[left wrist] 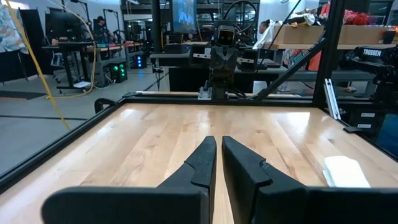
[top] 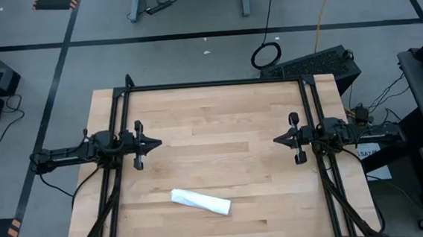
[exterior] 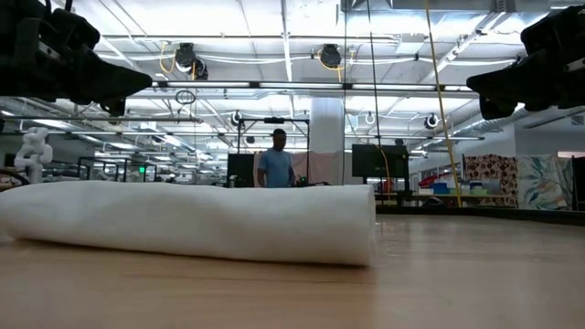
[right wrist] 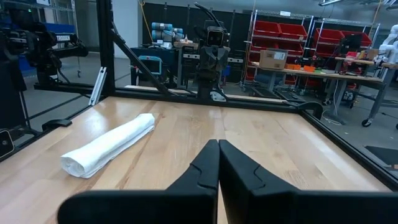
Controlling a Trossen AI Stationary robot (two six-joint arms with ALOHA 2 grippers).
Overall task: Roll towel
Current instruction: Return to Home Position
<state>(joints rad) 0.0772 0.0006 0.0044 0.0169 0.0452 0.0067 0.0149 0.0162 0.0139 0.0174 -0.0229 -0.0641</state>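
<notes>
Table [top: 218,110], foreground of the low view, carries one item. Towel [top: 201,202]: rolled into a white cylinder, lying askew toward 6 o'clock, well apart from both arms. My left gripper [top: 156,145], at 9 o'clock, and my right gripper [top: 276,140], at 3 o'clock, hang above the wood, jaws narrow and empty. Homing judged nearly complete; I should retract level and slowly, keeping height so nothing brushes the roll loose.

Left hand [top: 157,145] and right hand [top: 276,139] closed, aloft, tips inward.
</notes>
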